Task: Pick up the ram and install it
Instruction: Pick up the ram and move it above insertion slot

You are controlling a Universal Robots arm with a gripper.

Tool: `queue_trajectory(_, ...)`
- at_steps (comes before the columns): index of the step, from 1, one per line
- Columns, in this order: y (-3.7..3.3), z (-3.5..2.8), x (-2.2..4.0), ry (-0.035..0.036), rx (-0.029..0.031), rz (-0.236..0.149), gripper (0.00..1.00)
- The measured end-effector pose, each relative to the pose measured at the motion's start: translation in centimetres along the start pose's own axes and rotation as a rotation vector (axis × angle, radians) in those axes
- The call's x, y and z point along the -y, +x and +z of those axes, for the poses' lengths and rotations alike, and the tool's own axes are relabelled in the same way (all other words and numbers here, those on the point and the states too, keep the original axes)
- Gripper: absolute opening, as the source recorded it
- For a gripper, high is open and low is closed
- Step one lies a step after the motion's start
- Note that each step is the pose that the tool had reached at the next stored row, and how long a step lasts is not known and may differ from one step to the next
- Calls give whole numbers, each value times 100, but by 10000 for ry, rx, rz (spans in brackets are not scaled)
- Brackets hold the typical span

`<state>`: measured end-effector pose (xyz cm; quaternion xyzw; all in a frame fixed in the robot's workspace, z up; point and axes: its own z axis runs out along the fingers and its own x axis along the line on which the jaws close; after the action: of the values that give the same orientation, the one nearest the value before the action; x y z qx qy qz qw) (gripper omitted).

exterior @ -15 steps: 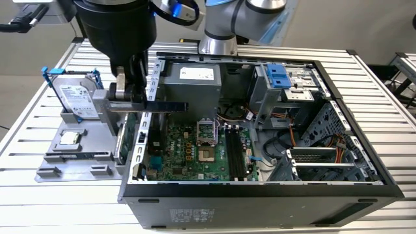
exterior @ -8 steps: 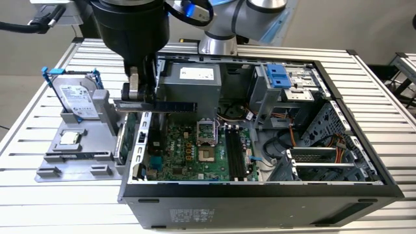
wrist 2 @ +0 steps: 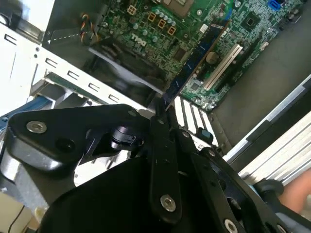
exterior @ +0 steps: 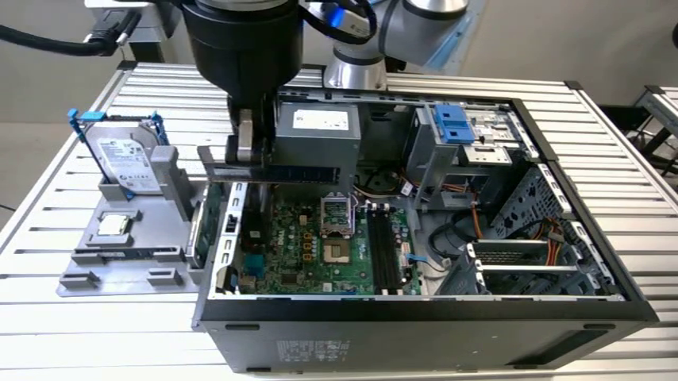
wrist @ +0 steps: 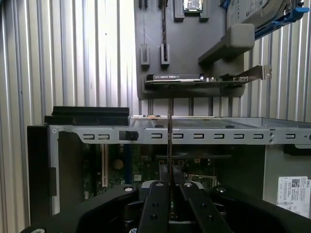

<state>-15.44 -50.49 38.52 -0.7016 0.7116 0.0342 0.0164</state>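
Observation:
The ram (exterior: 302, 172) is a thin dark stick held level above the open computer case (exterior: 424, 305), over its edge on the exterior view's left. My gripper (exterior: 246, 151) is shut on it near the middle, and one end juts out over the green motherboard (exterior: 291, 238). In the second wrist view the ram (wrist 2: 197, 56) runs from the closed fingers (wrist 2: 160, 145) out above the board. It appears edge-on as a thin line, the ram (wrist: 170, 126), in the first wrist view, rising from my gripper (wrist: 170, 182). The long black memory slots (exterior: 383, 250) lie lower, toward the case's middle.
A grey fixture (exterior: 127, 262) beside the case carries a hard drive (exterior: 122, 159), a processor chip (exterior: 114, 225) and an expansion card (wrist: 194, 80). Inside the case are the power supply (exterior: 317, 131), a drive cage with a blue latch (exterior: 456, 123) and loose cables (exterior: 466, 230).

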Motion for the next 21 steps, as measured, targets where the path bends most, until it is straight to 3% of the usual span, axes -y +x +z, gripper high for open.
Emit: queue_trajectory(21,-7,-11,471,-35,0,2,0)
